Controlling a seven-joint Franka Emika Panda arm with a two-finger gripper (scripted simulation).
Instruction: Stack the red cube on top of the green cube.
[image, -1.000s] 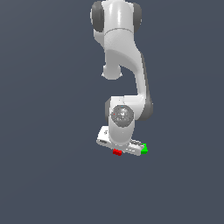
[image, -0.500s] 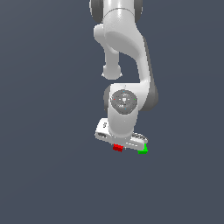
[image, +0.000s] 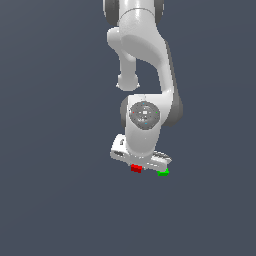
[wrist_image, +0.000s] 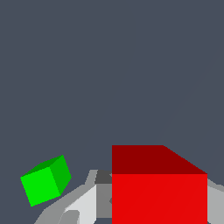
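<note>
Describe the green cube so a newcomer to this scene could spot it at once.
Start at the big white robot arm hanging over the plain dark grey floor and follow it down to its gripper. Two tiny cubes peek out just beneath it. The green cube is the one toward the exterior view's right, matching the red cube in size but bright green.

1. All I see apart from the work itself is a flat, uniform dark slate-blue surface (image: 50, 200), filling the exterior view on every side.
2. My wrist view shows the same plain surface (wrist_image: 109, 65), unmarked and without visible edges.
</note>
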